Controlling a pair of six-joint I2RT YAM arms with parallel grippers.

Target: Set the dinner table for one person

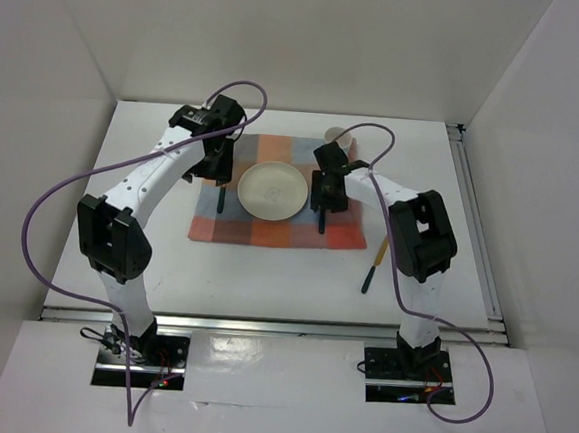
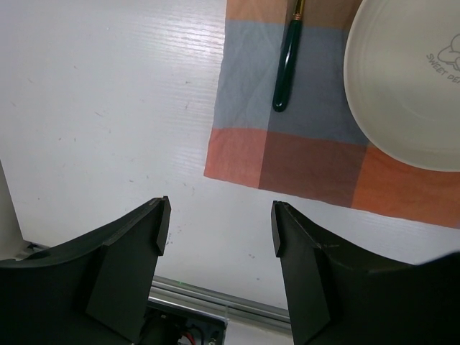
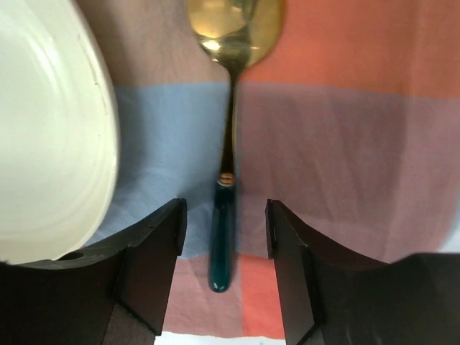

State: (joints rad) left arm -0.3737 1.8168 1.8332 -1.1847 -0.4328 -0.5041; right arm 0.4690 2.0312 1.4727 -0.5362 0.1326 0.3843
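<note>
Right fingers [image 3: 154, 259] parted astride spoon [image 3: 229, 144] handle, checked cloth [image 3: 345, 129], dinner table [image 1: 265, 275] below

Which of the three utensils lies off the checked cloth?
The utensil on the bare table right of the cloth, beside the right arm. The spoon and the other green-handled piece lie on the cloth, flanking the plate.

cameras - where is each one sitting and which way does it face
Top external: above and behind the arms, looking down on the dinner table, checked cloth and plate; both arms and bases show.
Left wrist: on the left gripper, looking down at the cloth's corner, a green-handled utensil and the plate's rim; its two fingers show.
Right wrist: on the right gripper, looking down at the spoon on the cloth; its fingers show.
Shared: both wrist views catch the plate and cloth.
</note>
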